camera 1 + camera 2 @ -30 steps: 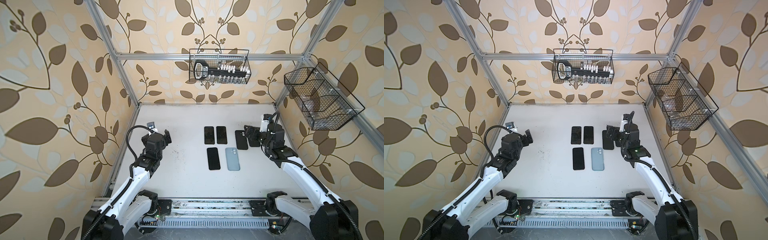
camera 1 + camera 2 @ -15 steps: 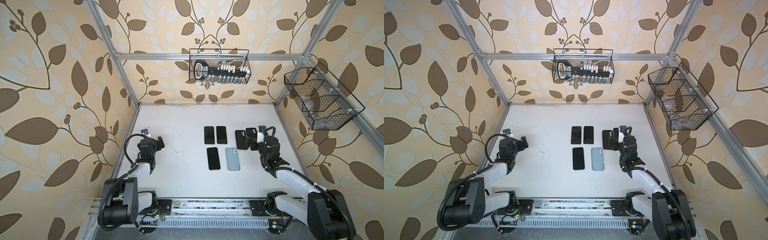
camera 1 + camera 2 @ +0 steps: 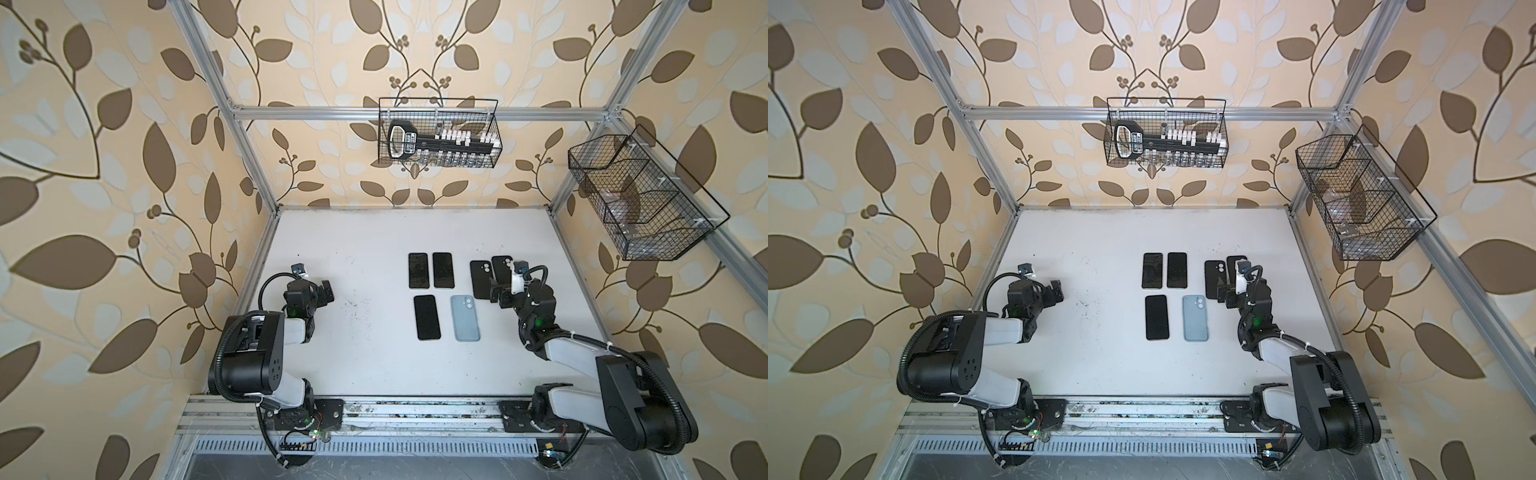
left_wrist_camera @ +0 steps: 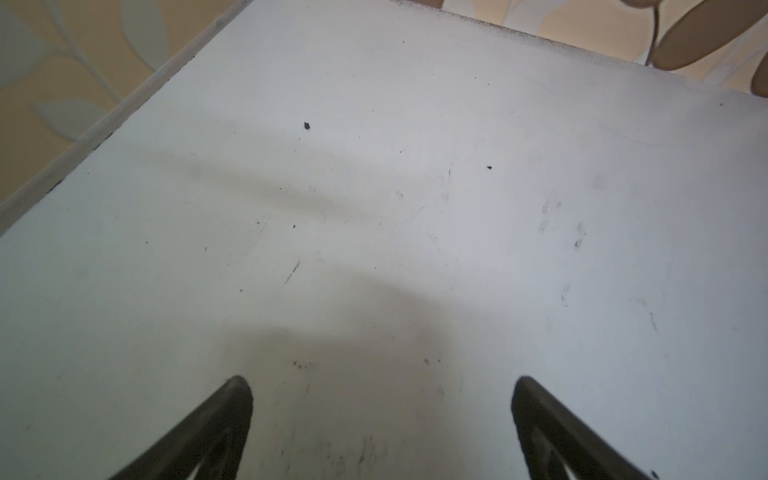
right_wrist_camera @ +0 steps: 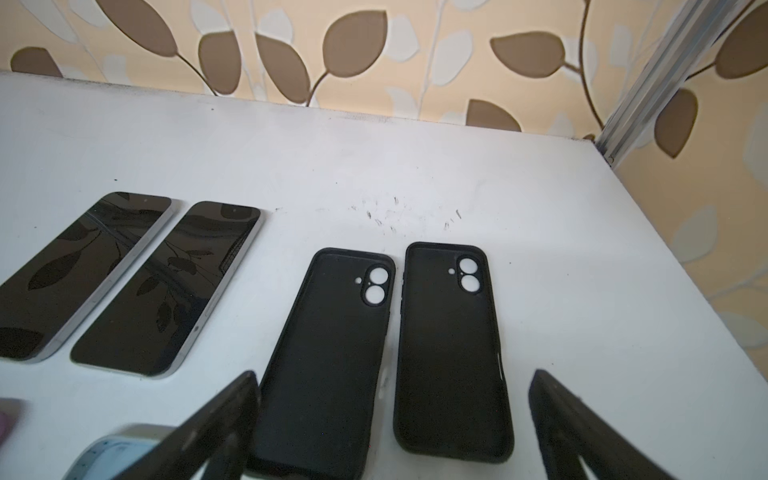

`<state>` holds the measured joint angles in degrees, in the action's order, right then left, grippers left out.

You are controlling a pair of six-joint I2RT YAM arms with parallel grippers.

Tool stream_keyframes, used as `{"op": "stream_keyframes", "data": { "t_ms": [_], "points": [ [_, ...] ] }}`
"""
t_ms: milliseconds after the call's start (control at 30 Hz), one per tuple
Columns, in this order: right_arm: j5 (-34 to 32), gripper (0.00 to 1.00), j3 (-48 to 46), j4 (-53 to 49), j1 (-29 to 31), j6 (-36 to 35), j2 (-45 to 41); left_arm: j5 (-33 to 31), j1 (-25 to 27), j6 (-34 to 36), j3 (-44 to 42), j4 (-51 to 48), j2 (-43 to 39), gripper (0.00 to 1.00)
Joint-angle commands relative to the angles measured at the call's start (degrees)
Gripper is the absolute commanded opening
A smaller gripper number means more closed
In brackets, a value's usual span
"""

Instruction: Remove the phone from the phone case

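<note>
Two empty black phone cases (image 5: 332, 365) (image 5: 451, 353) lie inside-up side by side, seen too in both top views (image 3: 481, 279) (image 3: 1214, 278). My right gripper (image 5: 392, 374) (image 3: 498, 297) hovers open over their near ends, holding nothing. Two dark phones (image 3: 418, 270) (image 3: 442, 269) lie screen-up left of the cases. In front lie a black phone (image 3: 427, 318) and a light blue phone (image 3: 466, 318) lying back-up; whether either sits in a case I cannot tell. My left gripper (image 4: 381, 380) (image 3: 324, 291) stands open over bare table at the left.
The white table (image 3: 365, 241) is walled in by patterned panels and aluminium posts. A wire basket (image 3: 438, 133) with tools hangs on the back wall and another wire basket (image 3: 640, 195) on the right wall. Both arm bases sit on the front rail (image 3: 415, 409).
Both arms have folded back and down toward the front rail. The right gripper drew back from over the cases to their near ends. Both grippers stayed open.
</note>
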<state>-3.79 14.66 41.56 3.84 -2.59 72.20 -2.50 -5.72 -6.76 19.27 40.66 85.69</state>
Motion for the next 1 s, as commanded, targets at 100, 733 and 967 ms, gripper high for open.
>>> {"op": "stream_keyframes", "data": {
  "t_ms": [100,733,967],
  "points": [
    [6.76,1.0,-5.4,20.97,-5.12,3.34,6.25,2.29,-0.49,2.19,2.85,2.34,0.27,0.99],
    [2.11,1.0,-3.96,15.8,-4.24,3.5,4.96,8.44,-0.01,5.44,3.59,1.14,0.61,0.99],
    [1.1,1.0,-4.02,15.66,-3.68,3.17,4.82,8.47,-0.07,5.45,3.5,1.31,0.53,0.99]
  ]
}}
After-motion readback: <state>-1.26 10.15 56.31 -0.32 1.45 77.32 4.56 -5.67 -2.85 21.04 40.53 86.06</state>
